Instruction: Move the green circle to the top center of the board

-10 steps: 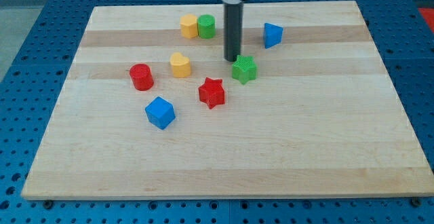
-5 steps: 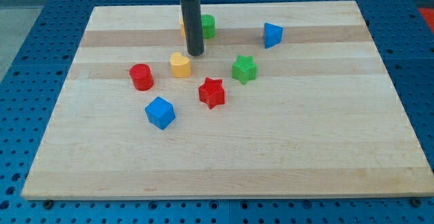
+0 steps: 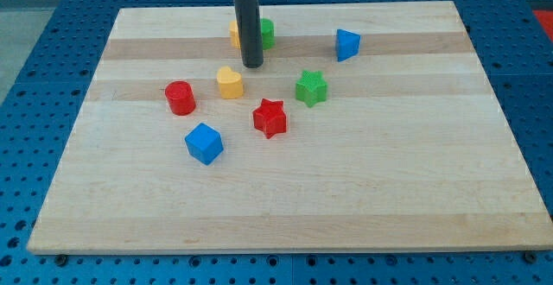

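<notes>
A: Where is the green circle [image 3: 266,32]?
B: Near the board's [image 3: 432,190] top edge, left of centre, partly hidden behind the rod, with a yellow block [image 3: 234,33] beside it.
A: And my tip [image 3: 252,65]?
B: Just below that pair, above the yellow heart [image 3: 229,83] (it has no jaws to open or close).

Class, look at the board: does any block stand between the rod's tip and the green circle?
No. My tip rests just below the green circle; no block lies between. A yellow block sits beside the circle on the view's left.
</notes>
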Controlling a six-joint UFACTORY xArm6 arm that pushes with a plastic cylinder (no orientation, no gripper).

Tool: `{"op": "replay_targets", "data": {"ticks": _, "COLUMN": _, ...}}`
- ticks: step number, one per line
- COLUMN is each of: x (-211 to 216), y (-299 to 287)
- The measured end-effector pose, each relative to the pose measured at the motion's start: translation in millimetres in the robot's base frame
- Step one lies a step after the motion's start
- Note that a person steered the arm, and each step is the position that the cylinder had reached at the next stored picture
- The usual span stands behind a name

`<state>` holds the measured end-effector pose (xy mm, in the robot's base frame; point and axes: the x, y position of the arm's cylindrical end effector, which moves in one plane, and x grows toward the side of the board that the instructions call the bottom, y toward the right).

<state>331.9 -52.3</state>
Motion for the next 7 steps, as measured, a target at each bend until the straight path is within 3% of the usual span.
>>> {"op": "replay_targets", "data": {"ticks": 7, "x": -47, "y": 3}}
